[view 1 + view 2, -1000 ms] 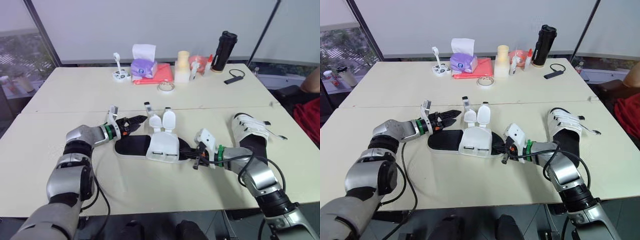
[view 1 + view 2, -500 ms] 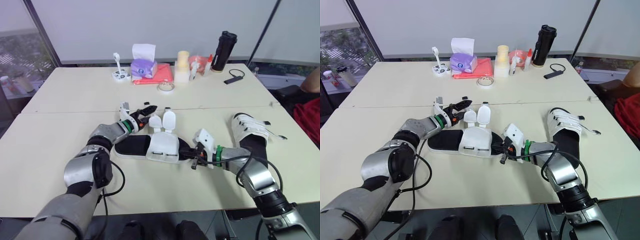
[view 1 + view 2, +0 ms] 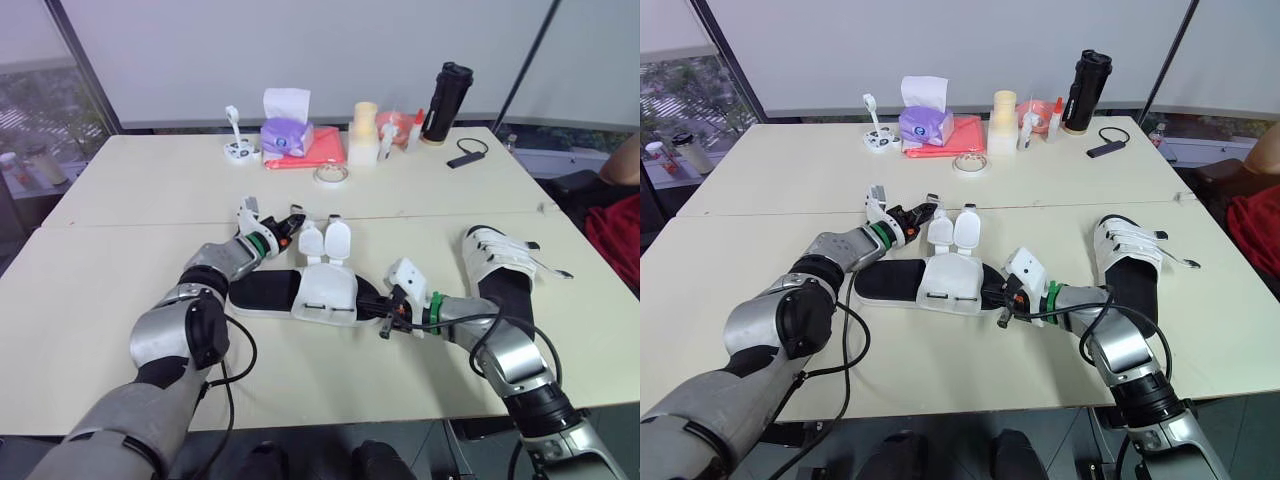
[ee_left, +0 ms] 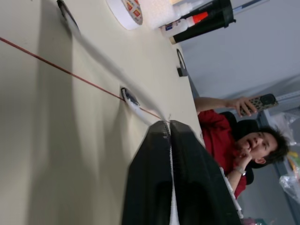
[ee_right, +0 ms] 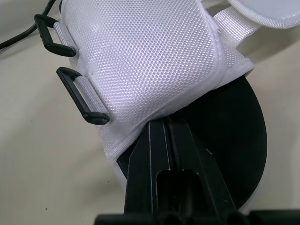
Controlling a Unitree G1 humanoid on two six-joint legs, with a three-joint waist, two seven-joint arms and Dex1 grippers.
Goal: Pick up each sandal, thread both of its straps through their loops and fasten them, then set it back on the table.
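One strap (image 4: 101,58) of the unfastened sandal (image 3: 325,290) is newly pinched by the left gripper (image 3: 288,221), right gripper (image 3: 383,312) clamping the sole (image 5: 234,140): threading probably comes next.

A pale cream worktop (image 3: 150,190) carries a cluster along its far edge. A purple tissue box (image 3: 287,135) with a white tissue standing out of it rests on a flat coral-red sheet (image 3: 325,152). A small white gadget (image 3: 238,142) sits just beside the box. A roll of white tape (image 3: 332,174) lies in front of the sheet. Further right are a cream cylindrical container (image 3: 365,133), a tall black flask (image 3: 447,102) and a flat black device with a cord (image 3: 467,157). A person in a red top (image 4: 220,138) holds a phone in a patterned case.
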